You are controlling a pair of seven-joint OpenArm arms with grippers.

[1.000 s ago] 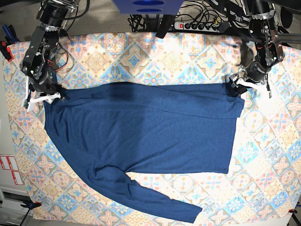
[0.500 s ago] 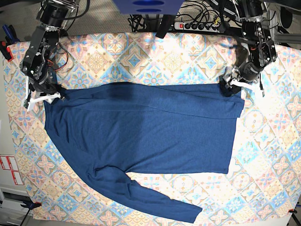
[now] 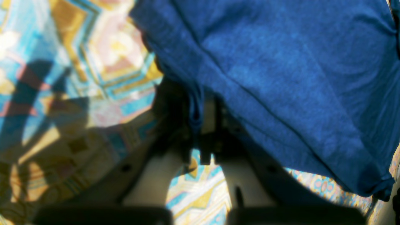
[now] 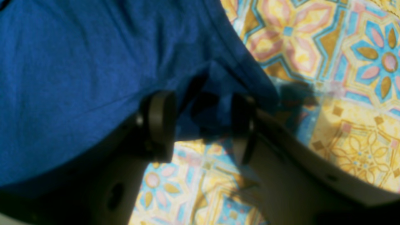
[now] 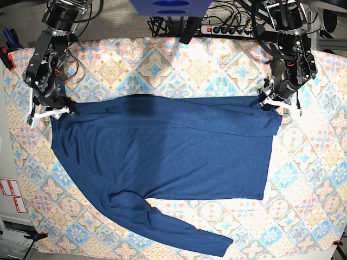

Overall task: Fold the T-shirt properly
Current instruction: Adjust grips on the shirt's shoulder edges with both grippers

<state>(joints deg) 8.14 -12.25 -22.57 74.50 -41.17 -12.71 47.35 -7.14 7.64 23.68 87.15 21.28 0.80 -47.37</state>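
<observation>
The dark navy T-shirt (image 5: 168, 146) lies spread flat across the patterned tablecloth (image 5: 162, 59), one long sleeve (image 5: 184, 233) trailing toward the front edge. My left gripper (image 5: 270, 102) sits at the shirt's upper right corner. In the left wrist view it (image 3: 196, 118) is shut, pinching a fold of the T-shirt (image 3: 281, 62). At the upper left corner, my right gripper (image 5: 50, 112) is open. The right wrist view shows it (image 4: 200, 125) straddling the hem of the T-shirt (image 4: 78, 62), with cloth between the spread pads (image 4: 159, 125).
A power strip (image 5: 227, 30) and cables lie at the left front. A blue device (image 5: 171, 6) stands at the back centre. Red-and-white labels (image 5: 11, 195) are on the left side, off the cloth.
My left gripper has shifted slightly inward along the shirt's upper right corner and closed on the fabric. The right arm and the shirt's body have not moved.
</observation>
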